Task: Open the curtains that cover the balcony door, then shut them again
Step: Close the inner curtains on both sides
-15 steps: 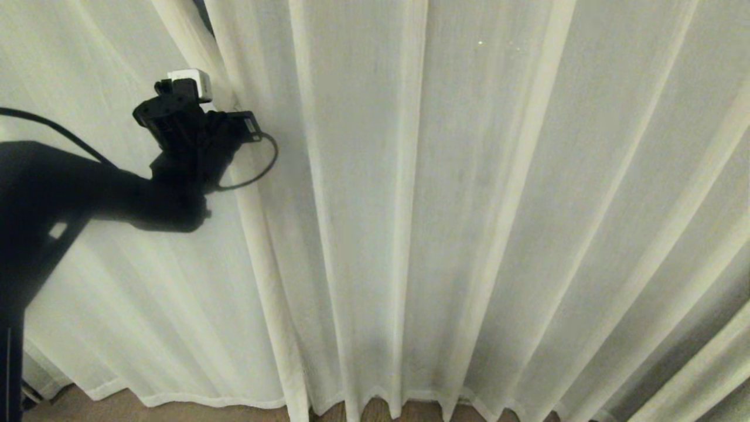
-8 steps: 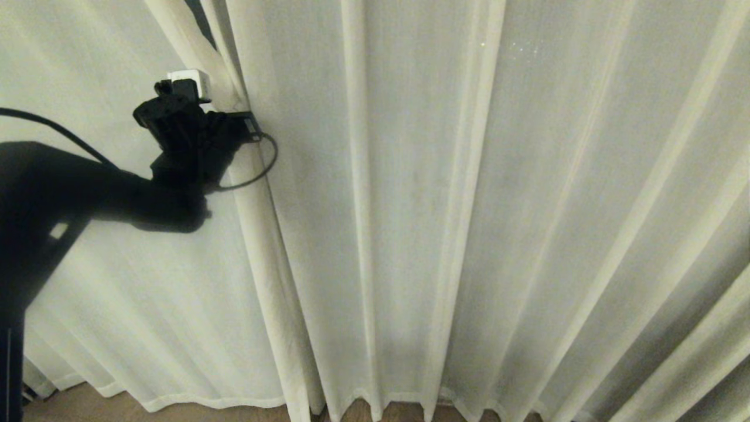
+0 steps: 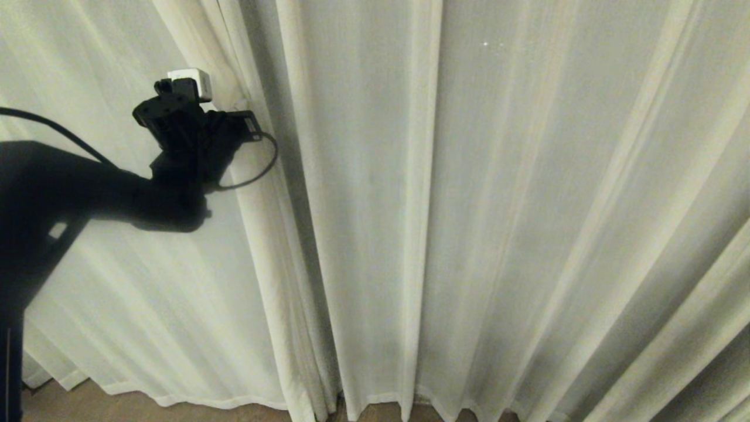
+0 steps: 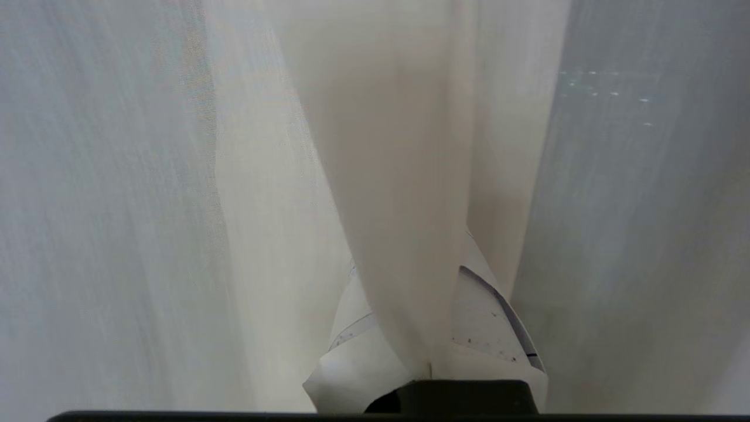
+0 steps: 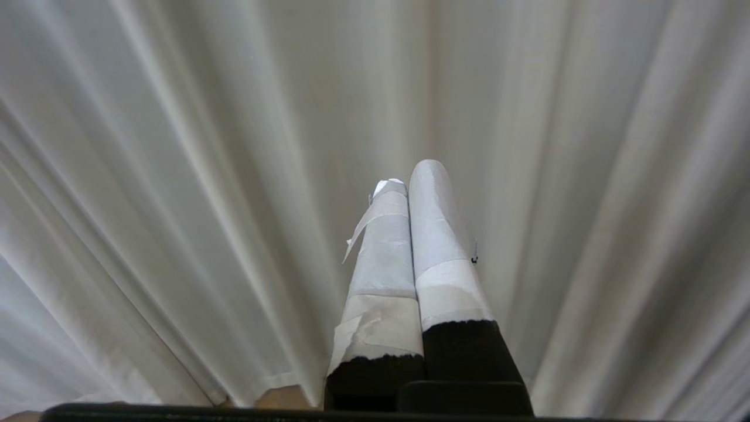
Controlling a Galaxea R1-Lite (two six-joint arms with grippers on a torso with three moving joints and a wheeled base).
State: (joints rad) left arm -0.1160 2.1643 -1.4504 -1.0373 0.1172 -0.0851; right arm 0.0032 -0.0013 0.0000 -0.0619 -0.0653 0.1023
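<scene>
Left gripper point(image 3: 234, 120) is clamped on a fold of the curtains point(image 3: 469, 205), at the leading edge of one panel. In the left wrist view its tape-wrapped fingers point(image 4: 486, 322) sit pressed together with a thick cream pleat pinched between them; the fabric rises from the pinch as a smooth, opaque, funnel-shaped fold. Thinner, sheer cloth hangs on both sides of that fold, grey-white with a fine weave. The black left arm point(image 3: 70, 193) reaches in from the left side of the head view, matte, with a thin black cable looping off the wrist just beside the gripped fold and a small white block on top of the wrist.

Right gripper point(image 5: 413, 176) is closed on nothing: two rounded fingers wrapped in white tape, side by side and touching, black bases below, one strip of tape peeling loose. It points at the curtains without touching them, away from the gripped fold.

The curtains fill all three views: cream-white, floor-length, long vertical pleats fanning outward, hemmed lower edge. A darker shadowed crease runs just right of the gripped fold. Brown wood floor point(image 3: 88, 407) shows as a narrow strip under the hem. The balcony door is hidden behind the cloth.
</scene>
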